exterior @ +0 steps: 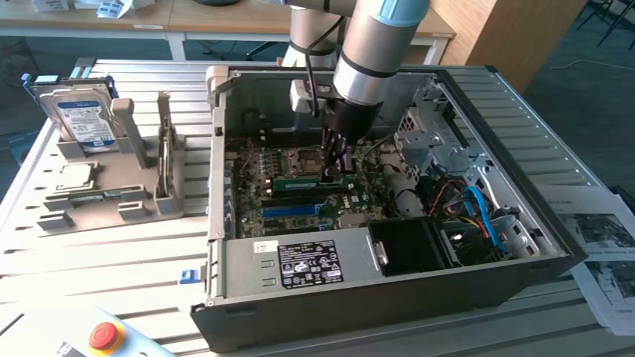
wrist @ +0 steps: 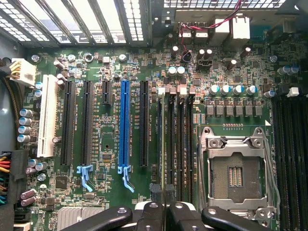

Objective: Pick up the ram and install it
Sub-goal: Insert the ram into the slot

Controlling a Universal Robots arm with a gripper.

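Up close, black gripper (wrist: 164, 211) almost closed, pinching the green ram (exterior: 309, 181) by its thin edge. Held on edge right at the long black slots (wrist: 179, 144) beside the empty chip socket (wrist: 236, 175). Reaching straight down into the open computer case (exterior: 397, 297), arm (exterior: 372, 44) upright.

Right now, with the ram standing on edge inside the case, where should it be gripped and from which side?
Grip the ram by its upper long edge, coming straight down and pinching its two flat faces. It stands on its lower edge over the motherboard slots, so only the top looks free, and neighbouring parts crowd its sides. The pincer is shut on it this way.
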